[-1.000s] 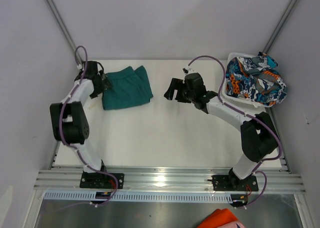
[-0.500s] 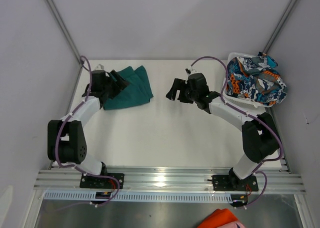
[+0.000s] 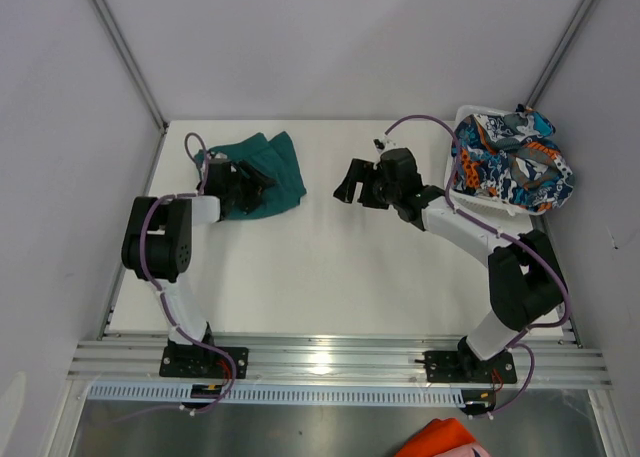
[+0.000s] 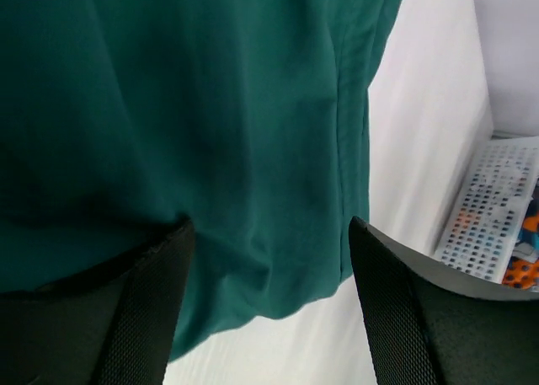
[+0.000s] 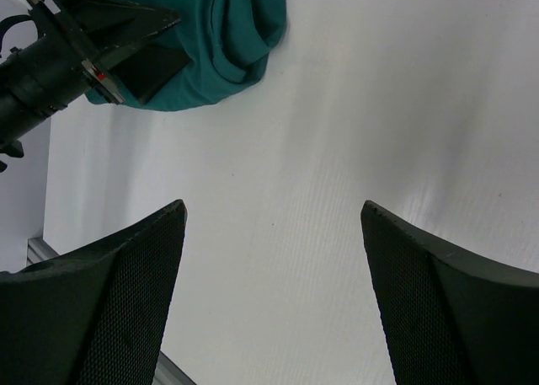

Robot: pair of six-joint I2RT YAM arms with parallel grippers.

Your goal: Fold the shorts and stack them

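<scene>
Asker: Shorts first. Where are the two pairs?

Me: Teal-green shorts (image 3: 275,167) lie bunched on the table (image 3: 320,267), in the upper left of the overhead view. Printed shorts (image 3: 510,162) are heaped in the white mesh basket (image 3: 462,114) at the upper right and spill over its rim.

Asker: Your left jaws?

Me: They are spread wide over the left half of the teal pair, low to the cloth. Green fabric fills most of my left wrist view, with one finger (image 4: 143,318) at each lower corner and cloth showing between them. Nothing is pinched. I cannot tell whether the tips touch the fabric.

Asker: And the right jaws?

Me: Those are also spread wide and hold nothing. They hang above bare table near the top centre, apart from both pairs. My right wrist view shows white table between the fingers (image 5: 438,301). The teal pair sits in its upper left corner, with my left arm (image 5: 42,73) beside it.
</scene>
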